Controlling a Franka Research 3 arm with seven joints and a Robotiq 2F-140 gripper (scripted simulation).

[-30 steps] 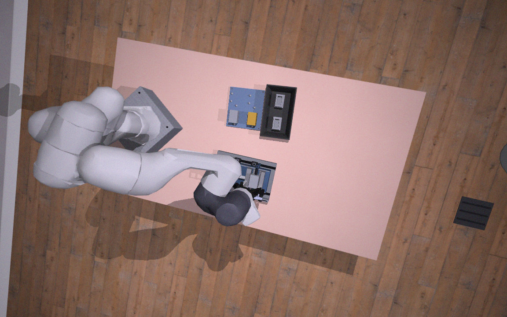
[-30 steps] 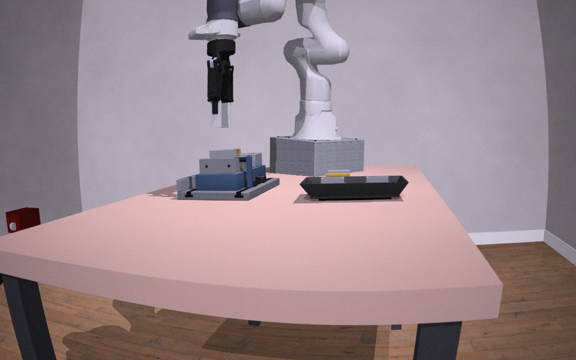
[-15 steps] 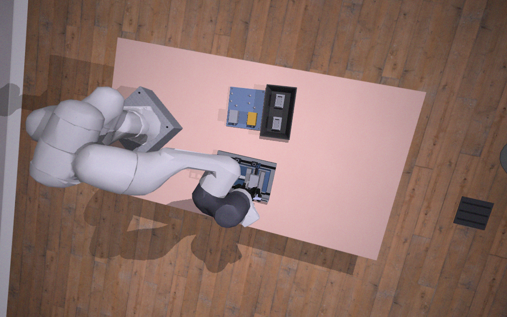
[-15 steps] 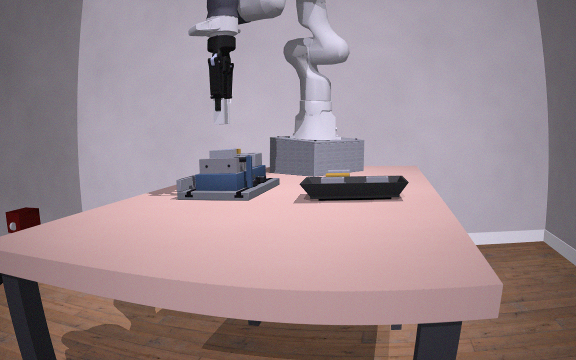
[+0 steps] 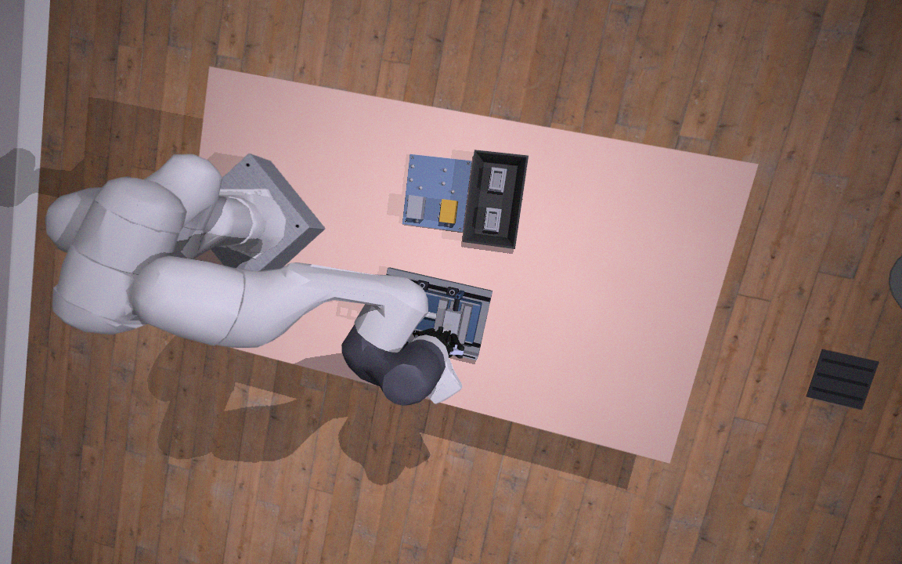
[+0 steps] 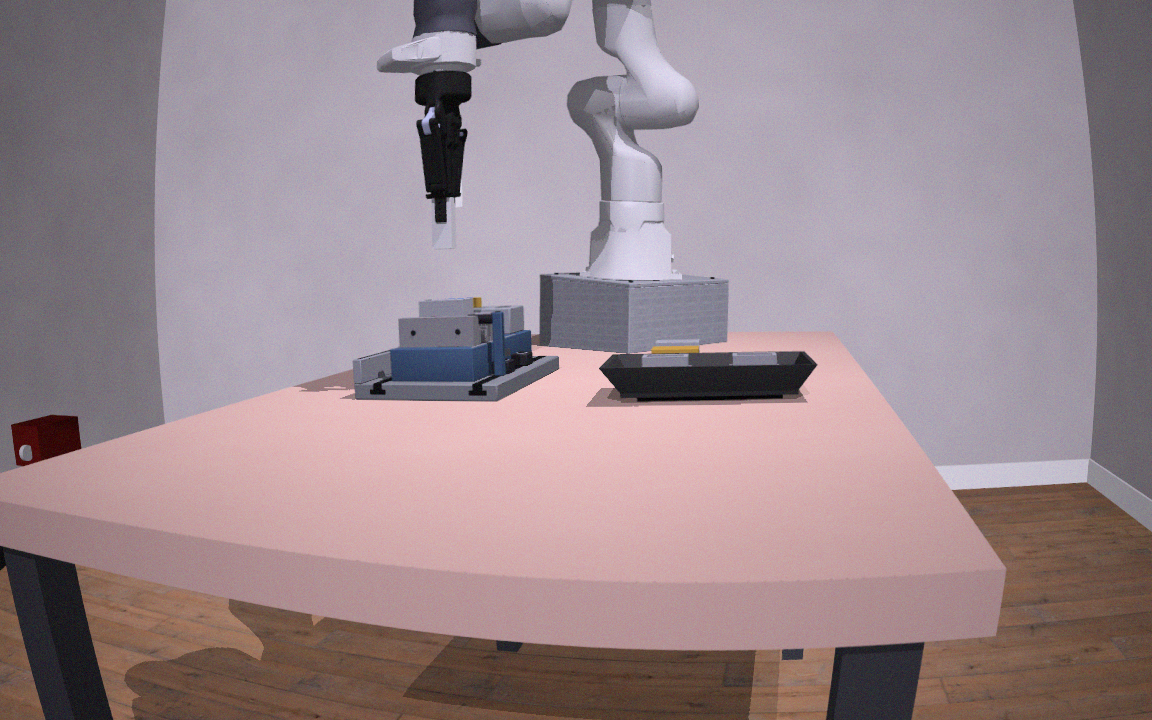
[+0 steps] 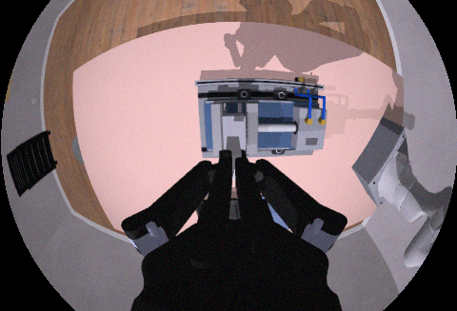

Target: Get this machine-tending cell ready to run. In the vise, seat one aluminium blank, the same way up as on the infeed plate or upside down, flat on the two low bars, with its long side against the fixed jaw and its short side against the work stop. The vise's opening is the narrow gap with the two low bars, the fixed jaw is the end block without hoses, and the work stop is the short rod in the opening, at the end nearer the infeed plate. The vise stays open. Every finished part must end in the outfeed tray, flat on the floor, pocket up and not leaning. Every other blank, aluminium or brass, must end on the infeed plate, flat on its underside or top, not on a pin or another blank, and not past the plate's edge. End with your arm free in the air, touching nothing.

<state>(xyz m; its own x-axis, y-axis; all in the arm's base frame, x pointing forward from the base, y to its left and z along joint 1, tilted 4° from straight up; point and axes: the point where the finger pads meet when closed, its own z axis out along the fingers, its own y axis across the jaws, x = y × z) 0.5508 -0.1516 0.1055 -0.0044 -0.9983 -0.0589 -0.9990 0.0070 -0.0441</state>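
Table [image 6: 473,501] edge is sitting nearest me, then the vise [image 6: 437,362] on the left with its opening facing up. An aluminium blank [image 5: 451,320] is lying in that gap, apparently down on the low bars. I can't confirm contact with the fixed jaw or the work stop from here because the wrist is blocking part of it. The gripper [image 6: 442,223] is hanging high above the vise, well apart from it, fingers pinched fully together and carrying nothing. The pale tips are looking like pads, not a part. To the right, the outfeed tray [image 6: 705,380] is holding two finished parts [image 5: 497,180], both lying flat and pocket up. Behind it, the infeed plate [image 5: 433,175] is carrying the spare aluminium blank [image 5: 414,207] and the brass blank [image 5: 448,210] side by side, inside the edge. The arm's pedestal [image 6: 696,313] is standing furthest back. My read: loading is looking done and the arm is parking clear.
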